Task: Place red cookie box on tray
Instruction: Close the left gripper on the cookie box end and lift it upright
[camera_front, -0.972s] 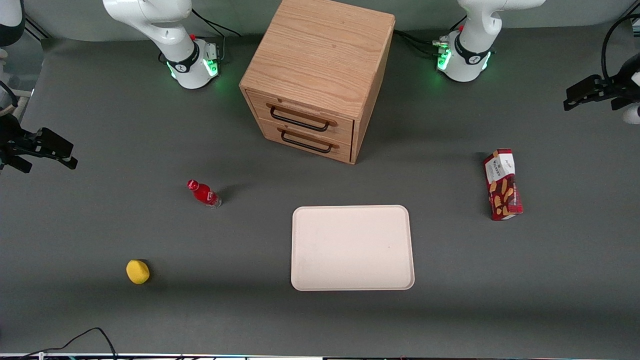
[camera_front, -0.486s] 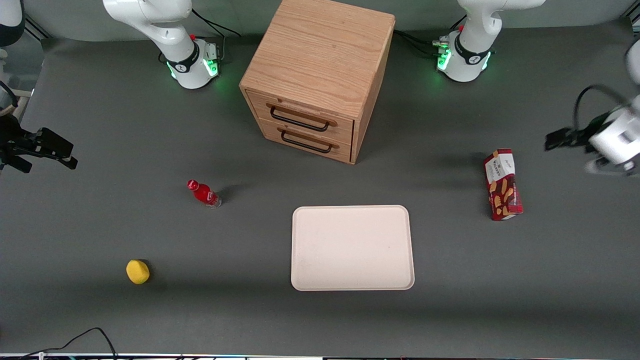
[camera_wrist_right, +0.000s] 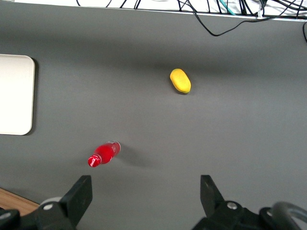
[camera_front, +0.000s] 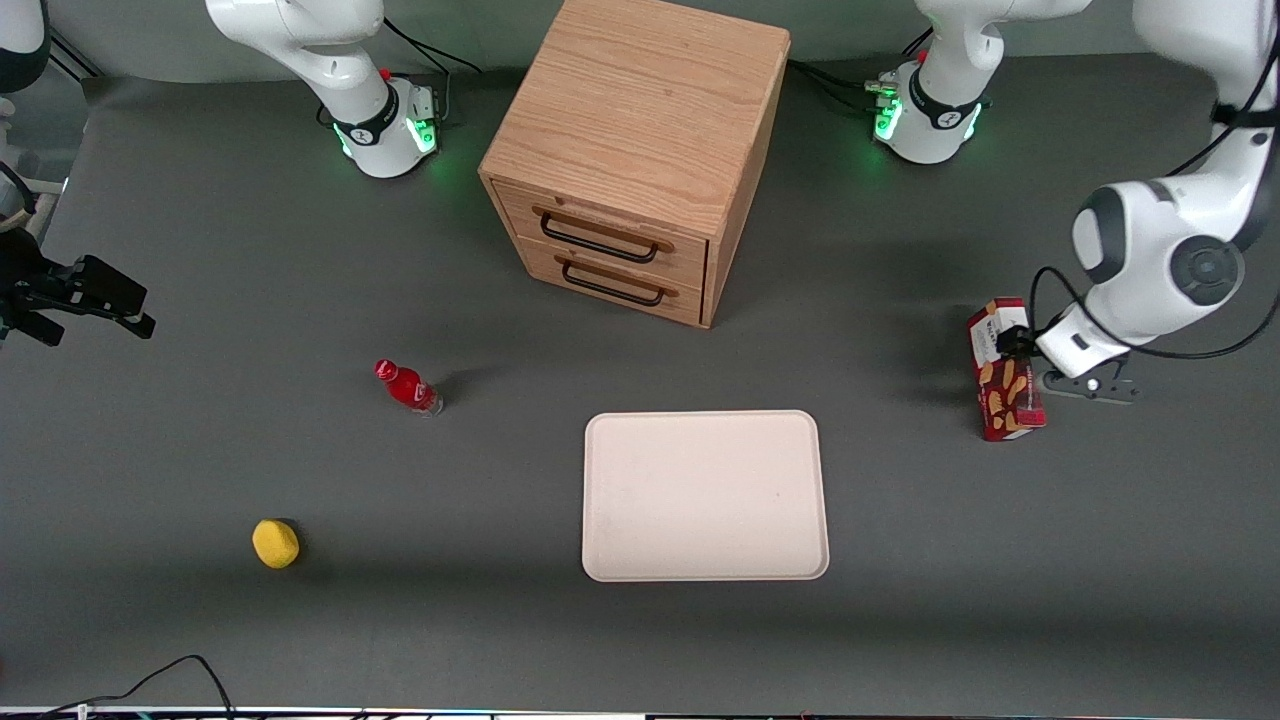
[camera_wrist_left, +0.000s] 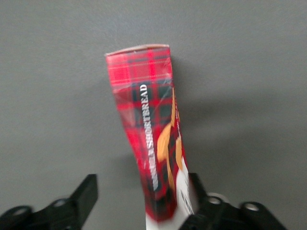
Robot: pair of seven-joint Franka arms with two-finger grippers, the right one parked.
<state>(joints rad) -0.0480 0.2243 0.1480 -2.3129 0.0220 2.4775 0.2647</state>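
Between the spread fingers [camera_wrist_left: 86, 194] stands the red cookie box [camera_wrist_left: 151, 139].

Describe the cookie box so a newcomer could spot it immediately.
From the wooden two-drawer cabinet, look toward the working arm's end of the dark grey table. Under the open end effector stands the slim red tartan cookie box, the only carton here.
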